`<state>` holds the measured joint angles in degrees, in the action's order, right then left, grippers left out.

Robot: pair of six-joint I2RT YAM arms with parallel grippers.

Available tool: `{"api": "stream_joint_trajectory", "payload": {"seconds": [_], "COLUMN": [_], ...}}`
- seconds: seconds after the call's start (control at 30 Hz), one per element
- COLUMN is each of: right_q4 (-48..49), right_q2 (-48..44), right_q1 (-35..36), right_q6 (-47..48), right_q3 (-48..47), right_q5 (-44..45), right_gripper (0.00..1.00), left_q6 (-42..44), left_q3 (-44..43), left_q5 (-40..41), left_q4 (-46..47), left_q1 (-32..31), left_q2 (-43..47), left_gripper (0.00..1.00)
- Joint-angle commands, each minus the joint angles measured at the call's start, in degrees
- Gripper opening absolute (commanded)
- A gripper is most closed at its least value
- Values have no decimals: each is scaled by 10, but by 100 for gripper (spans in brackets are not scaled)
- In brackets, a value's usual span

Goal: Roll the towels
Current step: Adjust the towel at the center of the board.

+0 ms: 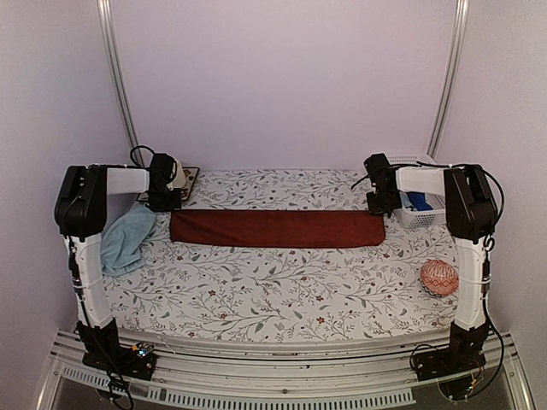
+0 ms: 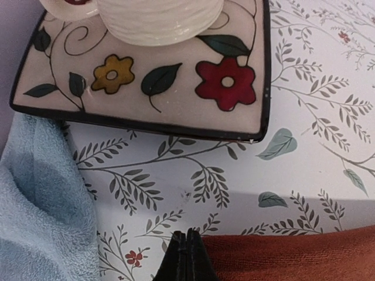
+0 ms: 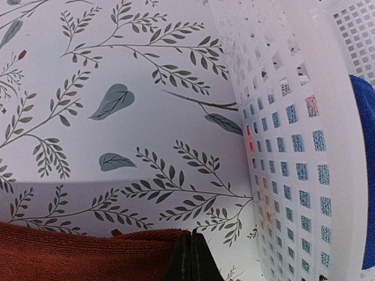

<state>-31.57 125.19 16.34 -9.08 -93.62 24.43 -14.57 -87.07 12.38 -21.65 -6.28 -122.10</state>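
Maroon towel [image 1: 278,229] laid out as long strip; L gripper [image 2: 187,237] & R gripper [image 3: 192,234] held low at its far corners, arms reached fwd, fingers closed.

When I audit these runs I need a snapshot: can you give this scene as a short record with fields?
maroon towel: long band across the table, left to right
light blue towel: bunched at the left edge
left claw: shut, at the maroon towel's left end
right claw: shut, at its right end
plate: flowered, far left, cup on it
basket: white, far right
ball: near right
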Motion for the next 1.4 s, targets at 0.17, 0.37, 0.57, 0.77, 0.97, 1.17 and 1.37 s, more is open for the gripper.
{"api": "stream_joint_trajectory", "payload": {"seconds": [0.17,0.37,0.57,0.77,0.97,1.17,1.37], "right_q4": [10,3,2,10,31,28,13], "right_q2": [43,54,35,-29,-102,-110,-107], "right_q1": [-10,-3,7,15,17,22,27], "right_q6": [7,12,21,35,34,30,30], "right_q3": [-13,-21,-24,6,73,113,132], "right_q5": [5,5,-7,-84,-186,-218,-233], "right_gripper": [2,17,36,37,35,24,11], "left_q6": [-7,-8,-14,-12,-6,-17,-32], "left_q3": [-14,-20,-19,-17,30,88,123], "left_q5": [19,36,49,47,4,-57,-85], "left_q4": [15,14,10,0,-15,-27,-36], "left_q1": [8,5,3,2,-19,-50,-63], "left_q2": [-21,-30,-11,26,83,119,124], "left_gripper": [0,0,73,97,92,73,45]}}
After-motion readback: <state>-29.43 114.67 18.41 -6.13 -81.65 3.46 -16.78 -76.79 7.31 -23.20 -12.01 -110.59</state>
